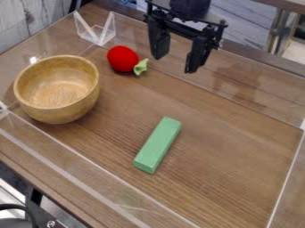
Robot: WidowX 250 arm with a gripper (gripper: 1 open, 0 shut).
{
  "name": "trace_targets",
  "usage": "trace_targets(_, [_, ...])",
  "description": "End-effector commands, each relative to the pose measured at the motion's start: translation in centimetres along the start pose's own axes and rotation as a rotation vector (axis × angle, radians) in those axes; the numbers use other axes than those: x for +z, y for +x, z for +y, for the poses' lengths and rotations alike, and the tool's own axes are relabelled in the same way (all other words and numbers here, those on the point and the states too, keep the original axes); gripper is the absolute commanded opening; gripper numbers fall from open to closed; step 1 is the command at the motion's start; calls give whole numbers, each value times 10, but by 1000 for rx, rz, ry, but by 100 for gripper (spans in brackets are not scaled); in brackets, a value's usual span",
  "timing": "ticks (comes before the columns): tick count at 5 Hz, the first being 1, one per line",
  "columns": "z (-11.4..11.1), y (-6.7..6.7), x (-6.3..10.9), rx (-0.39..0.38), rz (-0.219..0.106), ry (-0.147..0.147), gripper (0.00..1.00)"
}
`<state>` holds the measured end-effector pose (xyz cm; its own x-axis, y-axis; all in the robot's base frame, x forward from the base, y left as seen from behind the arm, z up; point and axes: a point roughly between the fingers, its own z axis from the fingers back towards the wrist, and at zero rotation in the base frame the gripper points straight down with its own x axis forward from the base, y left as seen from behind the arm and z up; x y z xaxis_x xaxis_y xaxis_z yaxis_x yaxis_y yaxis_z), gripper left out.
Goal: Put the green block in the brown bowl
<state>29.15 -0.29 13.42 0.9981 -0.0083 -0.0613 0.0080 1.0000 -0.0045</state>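
A long green block [158, 144] lies flat on the wooden table, toward the front and right of the middle. The brown bowl [56, 87] stands at the left with nothing inside it. My gripper [176, 54] hangs at the back, pointing down, its two black fingers [156, 41] spread wide with nothing between them. It is well above and behind the block, and to the right of the bowl.
A red strawberry-like toy [123, 59] with a green stem lies just left of the gripper. A clear plastic stand [94, 30] sits at the back left. A low clear wall [143, 207] borders the table.
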Motion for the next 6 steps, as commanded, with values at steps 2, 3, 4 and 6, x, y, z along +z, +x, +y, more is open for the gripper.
trace_targets(2, [1,-24,-45,28,61,-11,100])
trace_targets(3, [1,-39,-55,76,66,-13,100])
trace_targets(4, [1,-44,-56,132,72,-17,100])
trace_targets(6, [1,-43,-80,150,95,-12,100])
